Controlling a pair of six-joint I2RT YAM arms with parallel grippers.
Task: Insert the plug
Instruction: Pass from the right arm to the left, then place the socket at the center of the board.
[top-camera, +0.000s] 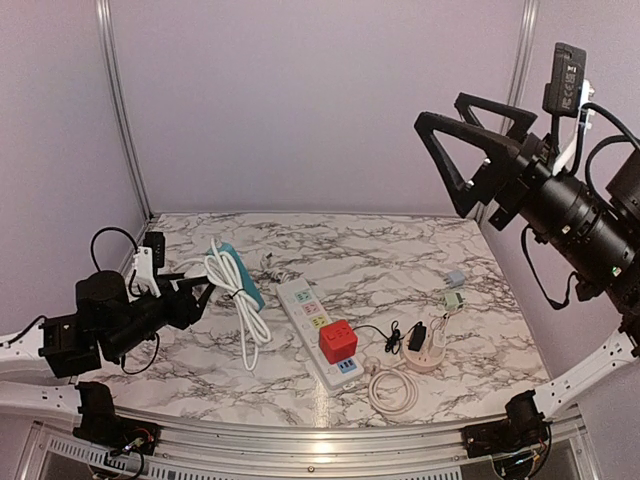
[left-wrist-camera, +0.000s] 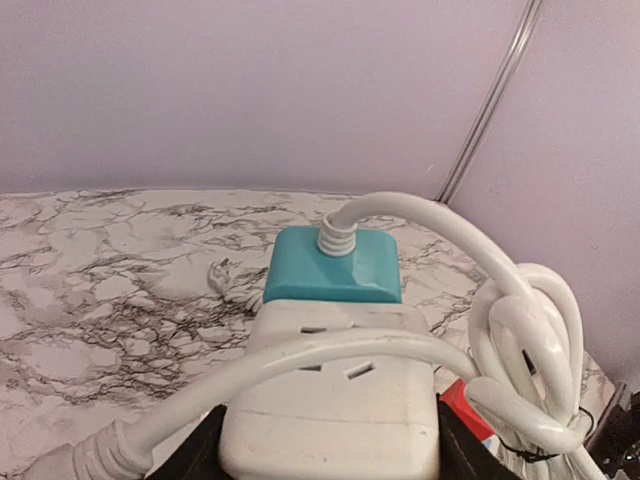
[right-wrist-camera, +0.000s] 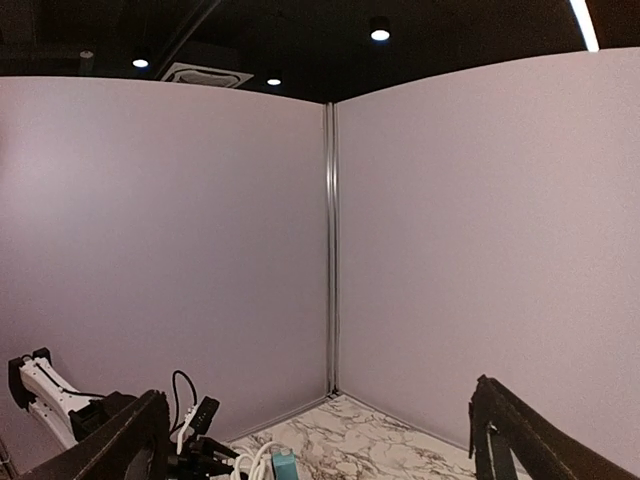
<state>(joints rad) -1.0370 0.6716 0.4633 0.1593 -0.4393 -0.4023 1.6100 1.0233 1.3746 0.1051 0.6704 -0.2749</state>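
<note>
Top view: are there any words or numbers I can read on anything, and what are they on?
No text here can be read.
On the black box on the right arm: white print, too small to read.
On the long power strip on the table: coloured patches, any marks too small to read.
On the red cube: no writing shows.
On the teal-ended power strip: no writing shows.

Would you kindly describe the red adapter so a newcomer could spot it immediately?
On the marble table, find the long white power strip lying near the middle. The red adapter sits on the strip's near end: the only red block among white cables and pale plugs.
</note>
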